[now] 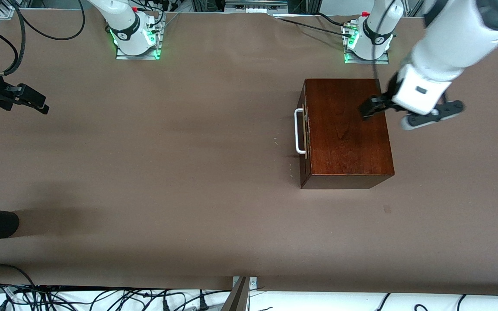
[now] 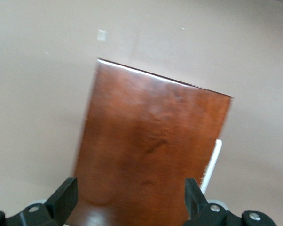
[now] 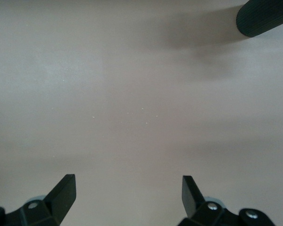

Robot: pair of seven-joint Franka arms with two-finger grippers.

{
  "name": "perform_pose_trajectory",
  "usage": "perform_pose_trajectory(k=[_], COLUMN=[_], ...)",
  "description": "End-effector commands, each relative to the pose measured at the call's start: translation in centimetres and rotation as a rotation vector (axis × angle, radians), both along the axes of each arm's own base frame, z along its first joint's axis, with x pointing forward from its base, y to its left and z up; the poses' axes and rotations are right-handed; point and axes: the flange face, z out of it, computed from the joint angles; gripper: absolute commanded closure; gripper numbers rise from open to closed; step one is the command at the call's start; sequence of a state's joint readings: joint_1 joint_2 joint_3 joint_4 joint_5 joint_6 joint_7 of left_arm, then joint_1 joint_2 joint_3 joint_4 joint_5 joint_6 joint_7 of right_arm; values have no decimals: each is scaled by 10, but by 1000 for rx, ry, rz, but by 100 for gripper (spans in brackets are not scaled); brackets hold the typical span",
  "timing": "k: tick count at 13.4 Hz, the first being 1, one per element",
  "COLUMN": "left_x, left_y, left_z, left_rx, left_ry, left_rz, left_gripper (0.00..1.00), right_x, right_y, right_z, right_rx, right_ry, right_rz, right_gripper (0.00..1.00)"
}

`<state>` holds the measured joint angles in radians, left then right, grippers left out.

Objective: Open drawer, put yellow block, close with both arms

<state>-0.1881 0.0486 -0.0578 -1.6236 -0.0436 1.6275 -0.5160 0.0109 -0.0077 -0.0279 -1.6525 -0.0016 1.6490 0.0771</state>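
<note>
Left gripper (image 1: 372, 108) spread empty over glossy reddish-brown wooden box (image 1: 346, 129); right gripper (image 3: 127, 193) spread, waiting. Drawer's rigid white bar handle (image 1: 299, 131): hook mid-bar.

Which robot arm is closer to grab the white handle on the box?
Probably the left: the left gripper hangs open over the wooden box, off to one side of the drawer's handle. The right gripper waits open over bare table at its own end.

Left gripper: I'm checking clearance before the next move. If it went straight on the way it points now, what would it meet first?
Probably the wooden box's top: the left gripper hangs over it, fingers open, pointing down at it.
</note>
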Motion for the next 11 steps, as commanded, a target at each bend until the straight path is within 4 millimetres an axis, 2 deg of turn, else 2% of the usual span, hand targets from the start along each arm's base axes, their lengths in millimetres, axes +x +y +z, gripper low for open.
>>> perform_pose_trajectory(k=[1, 3, 5, 11], left_x=[-9, -16, -15, -13], left_y=[57, 82, 91, 93], left_z=[7, 9, 14, 13], left_rx=[11, 29, 36, 24], left_ry=[-13, -29, -26, -31], left_rz=[-104, -156, -168, -165], left_gripper=[0, 0, 0, 0], right_x=[0, -1, -1, -1], right_y=[-1, -2, -2, -5], right_z=[2, 3, 3, 3], right_rx=[14, 14, 14, 16], right_ry=[7, 7, 7, 7], right_rz=[3, 3, 1, -3], right_gripper=[0, 0, 0, 0])
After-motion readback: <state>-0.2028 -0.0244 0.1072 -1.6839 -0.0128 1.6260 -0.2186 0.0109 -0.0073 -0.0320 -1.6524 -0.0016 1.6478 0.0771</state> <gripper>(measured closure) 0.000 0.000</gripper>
